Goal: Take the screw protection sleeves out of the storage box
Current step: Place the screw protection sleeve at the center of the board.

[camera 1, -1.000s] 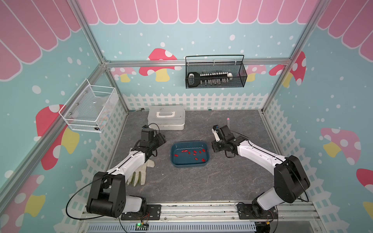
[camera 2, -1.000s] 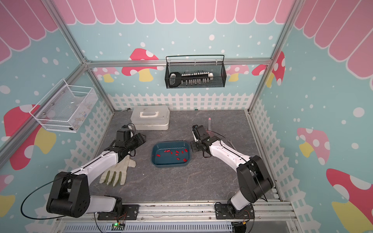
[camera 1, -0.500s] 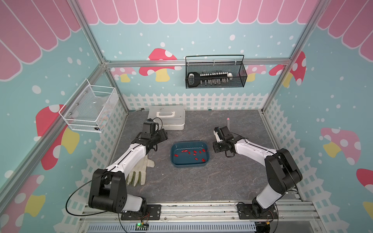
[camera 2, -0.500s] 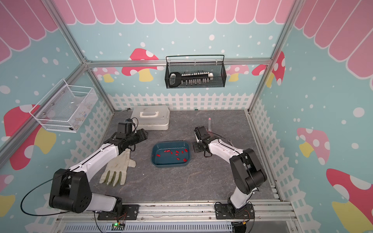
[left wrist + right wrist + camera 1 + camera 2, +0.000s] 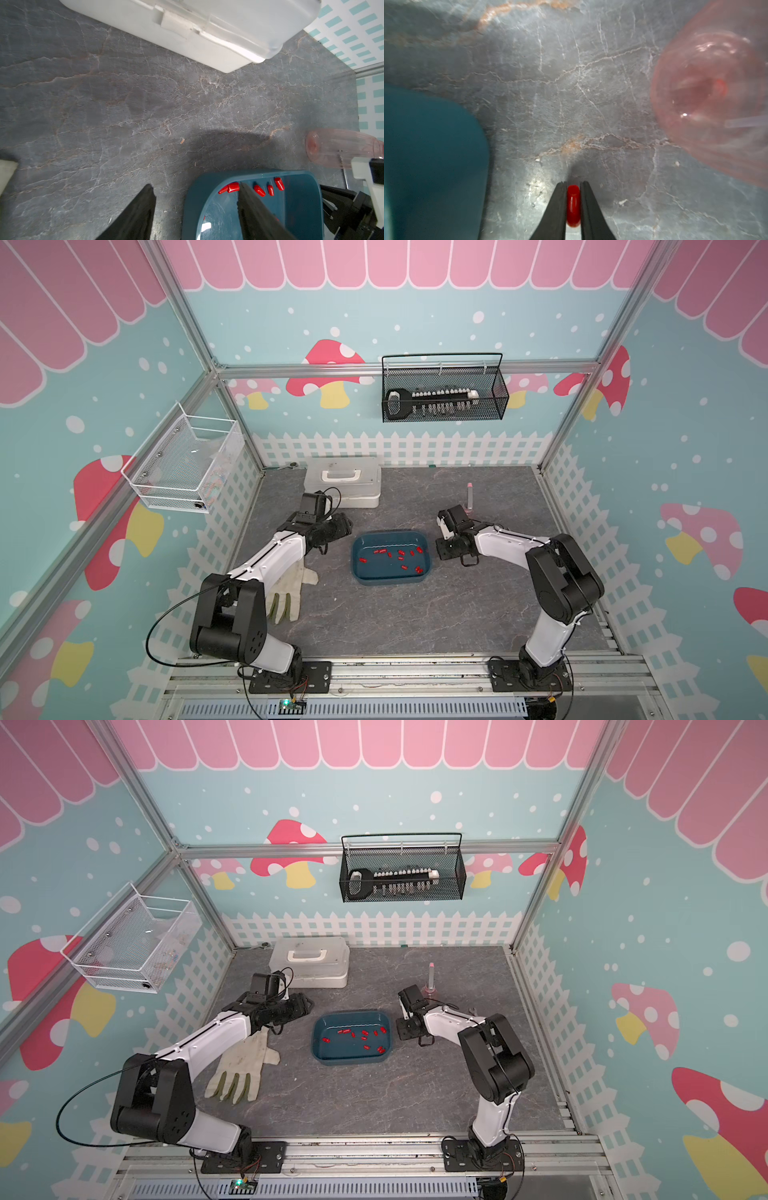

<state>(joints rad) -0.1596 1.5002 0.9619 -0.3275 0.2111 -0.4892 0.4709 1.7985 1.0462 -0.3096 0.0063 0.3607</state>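
1. One red sleeve is out of the box, pinched lengthwise between the fingers of the right gripper, which are pressed against its two sides, low over the table.
2. The rest of the sleeves, about ten by a count in both top views, lie scattered on the floor of the box, most of them toward its far half.
3. The teal box sits mid-table between the two arms. The held sleeve is just beside its right-hand wall, clear of the rim.
4. The left gripper hangs just off the box's far left corner, fingers spread and holding nothing. In the left wrist view one finger crosses in front of the box rim.
5. A pink see-through flask stands near the right gripper, on its far side. A red spot shows through its wall in the right wrist view, and whether that is a sleeve cannot be told.
6. No sleeve can be seen lying loose on the table, so the job appears to be at an early stage: one piece is lifted out and not yet set down, with nearly the whole lot left to fetch.
7. Farther out, a white case sits by the back fence and a glove lies flat under the left arm, both well apart from the box.
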